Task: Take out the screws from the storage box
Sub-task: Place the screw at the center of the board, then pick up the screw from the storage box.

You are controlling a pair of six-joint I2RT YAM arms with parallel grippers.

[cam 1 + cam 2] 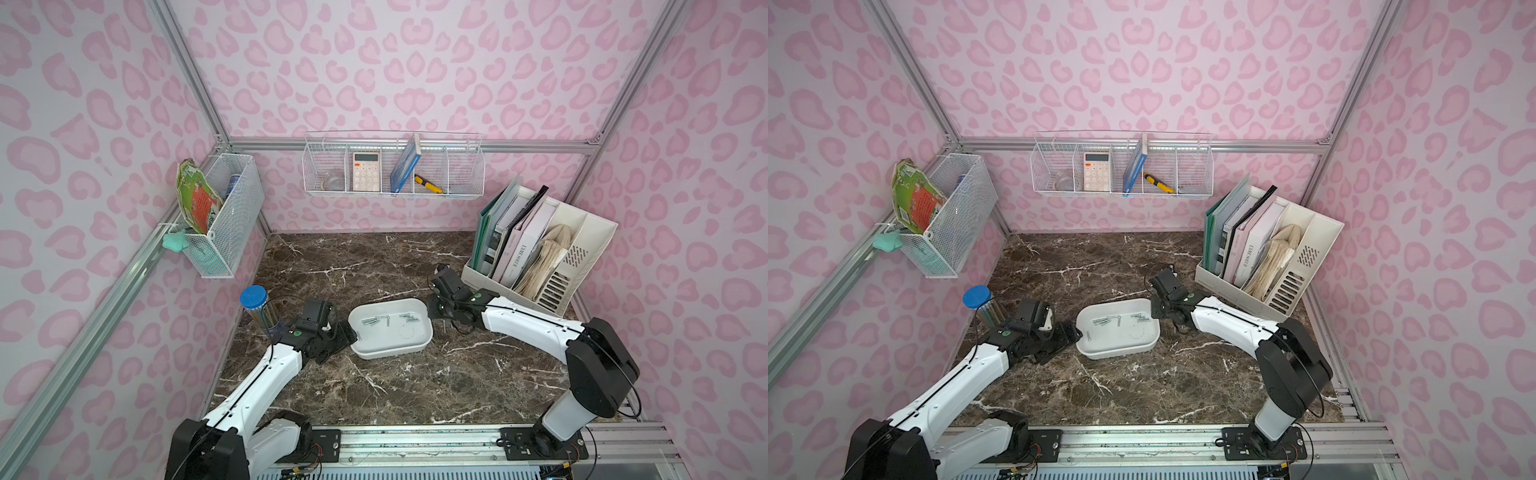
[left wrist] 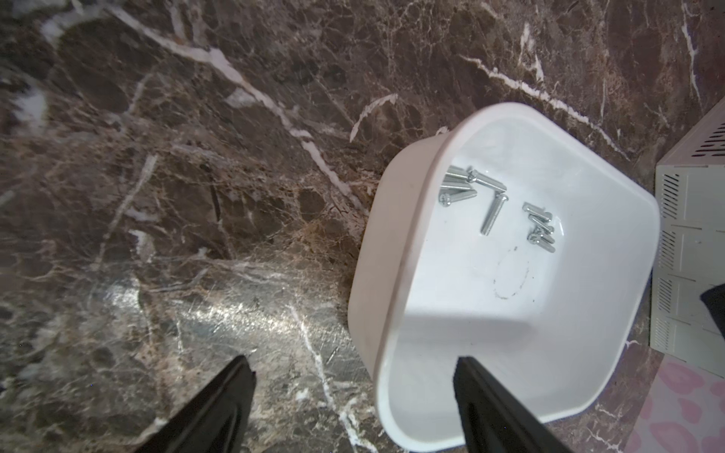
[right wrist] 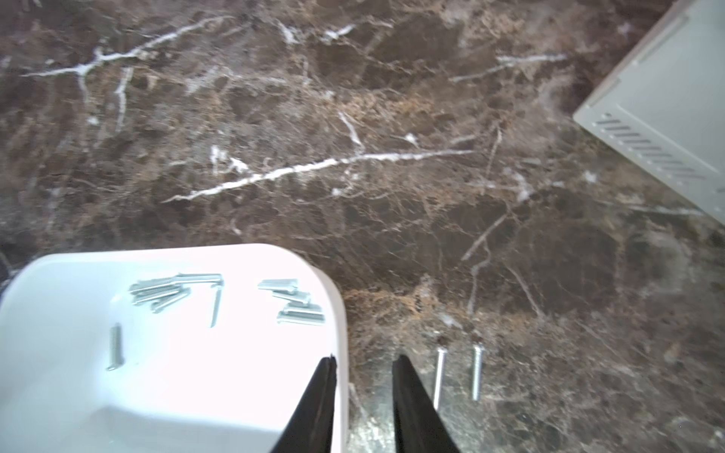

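The storage box [image 1: 390, 353] [image 1: 1117, 354] is a shallow white tray in mid-table. Several silver screws [image 1: 376, 321] [image 2: 490, 213] [image 3: 172, 292] lie inside it, most in two clusters. Two more screws [image 3: 439, 372] lie side by side on the marble just outside its right end. My right gripper [image 3: 365, 359] [image 1: 436, 309] hangs open and empty there, with one finger over the box's rim and the other over the table beside those screws. My left gripper [image 2: 353, 359] [image 1: 348, 332] is open at the box's left end. Its fingers straddle the wall without touching it.
A clear jar with a blue lid [image 1: 257, 307] stands behind my left arm. A white file organiser [image 1: 540, 257] with books sits at the back right, close to my right wrist. White wire baskets [image 1: 392, 166] [image 1: 220, 216] hang on the walls.
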